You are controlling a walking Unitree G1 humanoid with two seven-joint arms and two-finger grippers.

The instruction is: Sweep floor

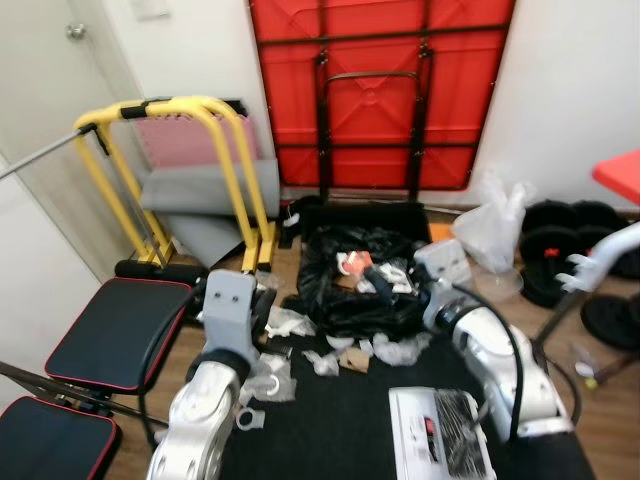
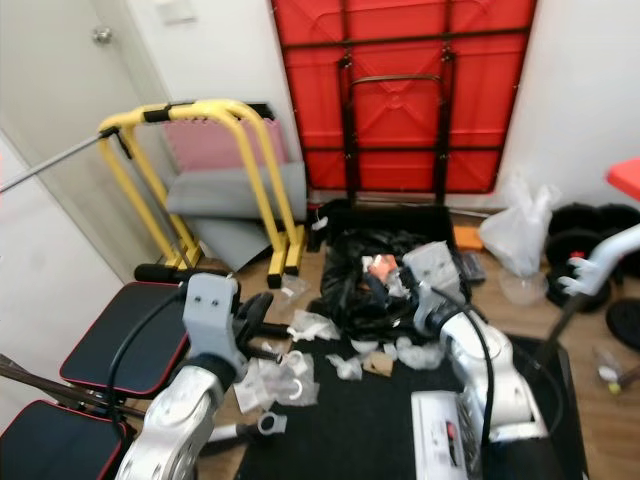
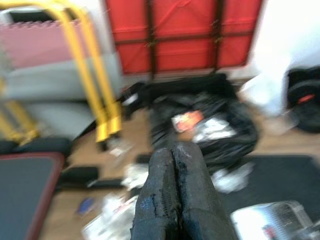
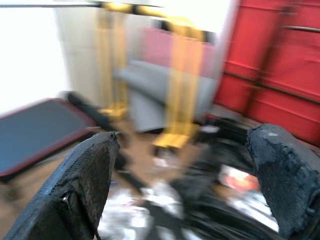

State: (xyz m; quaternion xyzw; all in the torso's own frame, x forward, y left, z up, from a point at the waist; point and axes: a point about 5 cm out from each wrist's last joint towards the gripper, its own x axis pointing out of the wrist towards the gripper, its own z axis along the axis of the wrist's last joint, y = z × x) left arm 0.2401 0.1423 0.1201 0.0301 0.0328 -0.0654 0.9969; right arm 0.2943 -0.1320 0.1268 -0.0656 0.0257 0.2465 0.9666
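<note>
Sweeping looks barely begun: plastic scraps (image 1: pixel 300 345) litter the floor (image 1: pixel 290 262); left end effector (image 3: pixel 175 185) pressed together, right end effector (image 4: pixel 185 185) spread.

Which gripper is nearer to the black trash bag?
Right. The right gripper is open just above the bag's near edge; the left gripper, shut, sits farther back over scattered wrappers beside the bench.

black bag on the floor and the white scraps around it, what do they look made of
The crumpled black bag looks like thin glossy plastic film: it creases sharply and catches highlights. The scattered white scraps look like crinkled clear or whitish plastic wrapping, possibly some paper; too small to be sure. The dark floor mat under some of them looks like matte rubber or foam.
</note>
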